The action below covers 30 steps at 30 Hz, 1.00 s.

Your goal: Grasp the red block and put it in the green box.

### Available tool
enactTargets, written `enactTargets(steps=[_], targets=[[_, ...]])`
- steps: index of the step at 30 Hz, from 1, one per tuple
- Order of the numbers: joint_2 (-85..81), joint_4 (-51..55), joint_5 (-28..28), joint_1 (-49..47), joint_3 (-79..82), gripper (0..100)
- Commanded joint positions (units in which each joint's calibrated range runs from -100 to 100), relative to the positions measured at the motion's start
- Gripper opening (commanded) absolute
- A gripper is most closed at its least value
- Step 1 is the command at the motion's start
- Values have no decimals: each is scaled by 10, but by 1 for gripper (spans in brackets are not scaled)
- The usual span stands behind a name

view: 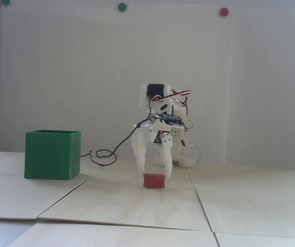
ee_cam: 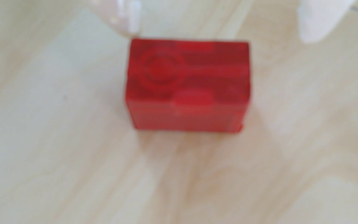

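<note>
The small red block (view: 154, 181) lies on the pale wooden table, seen in the middle of the fixed view. My white gripper (view: 154, 174) hangs open right behind and above it, one fingertip near each upper end of the block. In the blurred wrist view the red block (ee_cam: 187, 84) fills the centre, and the open gripper (ee_cam: 219, 35) shows only its two white fingertips (ee_cam: 128, 19) at the top edge, just beyond the block. Nothing is held. The green box (view: 52, 154) stands upright on the table to the left in the fixed view, well apart from the block.
A dark cable (view: 108, 154) loops on the table between the box and the arm base (view: 175, 160). Seams (view: 201, 203) run between the wooden boards. A white wall (view: 85, 77) with round coloured dots closes the back.
</note>
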Motion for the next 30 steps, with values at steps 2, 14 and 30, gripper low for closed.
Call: enactTargets(steps=[2, 14, 30], targets=[[-117, 60, 1, -14, -12, 26], [-133, 71, 0, 1, -13, 26], [-61, 70, 1, 22, -147, 26]])
